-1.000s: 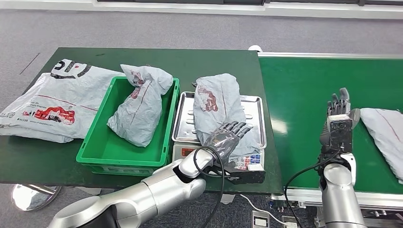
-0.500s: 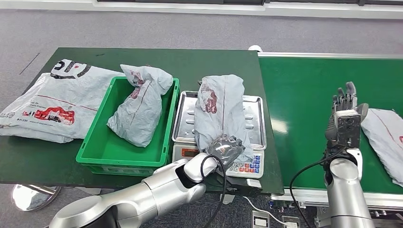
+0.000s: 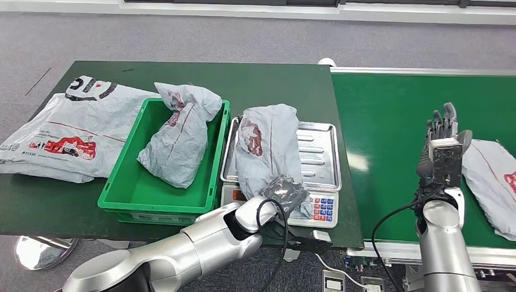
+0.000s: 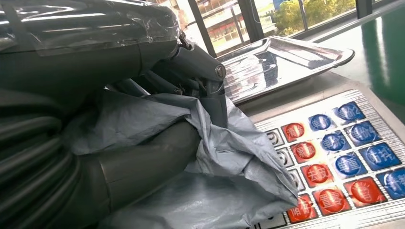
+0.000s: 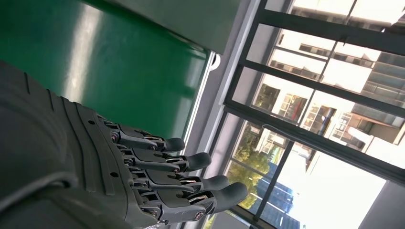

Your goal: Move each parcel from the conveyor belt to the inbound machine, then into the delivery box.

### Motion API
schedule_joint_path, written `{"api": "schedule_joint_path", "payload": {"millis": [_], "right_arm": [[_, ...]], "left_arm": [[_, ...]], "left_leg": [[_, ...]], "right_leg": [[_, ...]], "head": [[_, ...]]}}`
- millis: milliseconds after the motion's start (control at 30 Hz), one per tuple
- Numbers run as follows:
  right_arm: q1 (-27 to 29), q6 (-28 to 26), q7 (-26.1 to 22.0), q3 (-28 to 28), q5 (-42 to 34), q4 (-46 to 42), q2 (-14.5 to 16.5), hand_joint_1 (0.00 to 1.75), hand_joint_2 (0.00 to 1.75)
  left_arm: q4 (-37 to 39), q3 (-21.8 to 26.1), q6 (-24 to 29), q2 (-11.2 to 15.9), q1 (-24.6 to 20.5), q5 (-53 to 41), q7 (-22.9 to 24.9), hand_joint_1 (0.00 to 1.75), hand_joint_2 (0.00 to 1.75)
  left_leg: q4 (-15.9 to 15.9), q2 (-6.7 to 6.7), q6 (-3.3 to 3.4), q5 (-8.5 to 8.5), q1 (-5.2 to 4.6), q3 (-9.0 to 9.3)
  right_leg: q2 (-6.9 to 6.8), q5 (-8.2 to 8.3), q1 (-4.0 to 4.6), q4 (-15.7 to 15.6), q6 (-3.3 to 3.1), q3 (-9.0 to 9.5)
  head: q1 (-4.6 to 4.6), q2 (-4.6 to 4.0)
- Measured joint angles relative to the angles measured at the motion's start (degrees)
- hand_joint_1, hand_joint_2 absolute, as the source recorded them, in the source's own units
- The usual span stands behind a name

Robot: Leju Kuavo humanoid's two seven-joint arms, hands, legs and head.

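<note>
Grey parcel, green bin

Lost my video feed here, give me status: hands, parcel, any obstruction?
Left hand grips the grey parcel on the scale tray. Right hand open, raised over the conveyor belt. Another parcel already lies in the green box.

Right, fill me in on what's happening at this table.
The robot is sorting grey parcels. Its left hand grips the near end of a parcel lying on the scale's steel tray, which sits beside the green bin. One parcel already rests in that bin, leaning over its far rim. The right hand is held open and upright over the conveyor belt, next to another parcel waiting there. A large printed bag lies on the table to the left.
</note>
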Motion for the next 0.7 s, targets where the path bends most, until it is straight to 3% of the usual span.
{"api": "schedule_joint_path", "payload": {"millis": [167,367,500,700], "right_arm": [[0.03,-0.30,0.23,-0.08,1.01,-0.13,0.09,0.00,0.00],[1.15,0.25,1.14,-0.66,2.27,-1.97,0.74,0.00,0.00],[1.99,0.76,1.37,-0.92,2.91,-3.04,1.43,0.00,0.00],[0.11,0.14,0.67,-0.92,1.95,-1.72,1.60,0.00,0.00]], "left_arm": [[-0.11,0.04,4.74,0.00,-0.63,0.71,1.25,1.75,1.75],[-1.62,2.62,17.22,0.01,-5.68,1.81,0.69,1.75,1.75],[-3.92,9.09,23.74,0.05,-9.24,-2.59,-1.41,1.75,1.75],[-8.05,22.28,25.08,0.15,-10.18,-14.11,-4.51,1.75,1.75]], "left_leg": [[0.00,0.00,0.00,0.00,0.00,0.00],[0.00,-0.01,0.00,0.03,0.00,0.00],[0.00,0.00,0.00,0.04,0.00,-0.01],[0.00,0.00,0.00,0.04,0.00,0.00]], "right_leg": [[0.00,0.00,0.00,0.00,0.00,-0.01],[-0.01,0.01,0.00,0.00,0.00,0.00],[0.01,0.01,0.00,0.01,-0.01,0.01],[0.01,0.02,0.00,0.01,-0.01,0.01]], "head": [[0.00,0.00],[0.00,0.00],[0.00,0.00],[0.00,0.00]]}}
